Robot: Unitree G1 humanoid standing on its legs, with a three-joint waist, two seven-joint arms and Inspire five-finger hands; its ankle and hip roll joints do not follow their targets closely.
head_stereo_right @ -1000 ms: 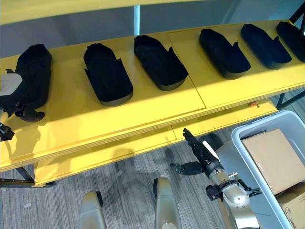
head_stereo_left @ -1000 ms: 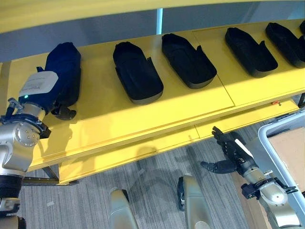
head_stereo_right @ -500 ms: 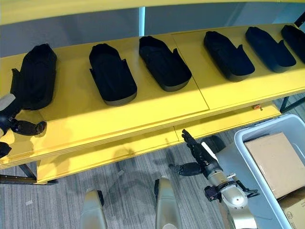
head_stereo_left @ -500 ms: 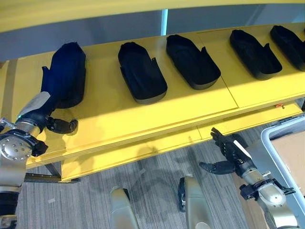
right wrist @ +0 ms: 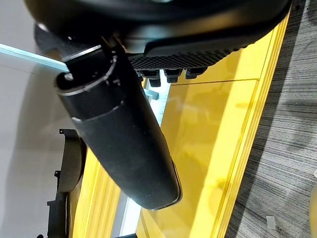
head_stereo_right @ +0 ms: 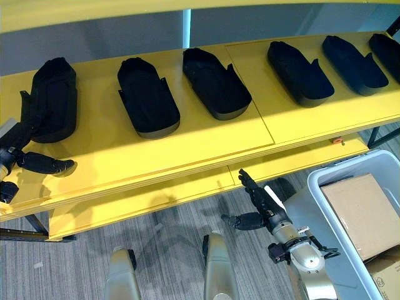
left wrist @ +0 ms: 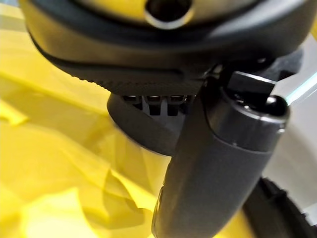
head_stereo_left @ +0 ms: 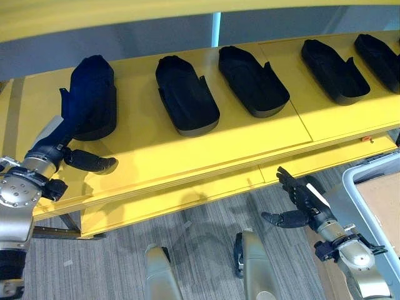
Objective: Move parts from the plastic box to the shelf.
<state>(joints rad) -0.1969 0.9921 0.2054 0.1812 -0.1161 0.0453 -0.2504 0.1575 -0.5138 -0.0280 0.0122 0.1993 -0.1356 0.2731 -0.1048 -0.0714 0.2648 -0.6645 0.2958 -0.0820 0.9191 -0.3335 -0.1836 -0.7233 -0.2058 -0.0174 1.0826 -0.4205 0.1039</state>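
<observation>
Six parts on the shelf

Six black parts sit in a row on the yellow shelf [head_stereo_left: 206, 147]. Nearest the leftmost part [head_stereo_left: 92, 97], the left hand [head_stereo_left: 65, 150] rests spread and empty. Below the shelf's front edge, the right hand [head_stereo_left: 303, 203] hangs spread, beside the plastic box [head_stereo_right: 350, 250].

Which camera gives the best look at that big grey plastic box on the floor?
The right eye view: the plastic box shows its rim, a wall and the cardboard boxes inside, beside the right hand. The left eye view catches just its near corner at the edge.
</observation>
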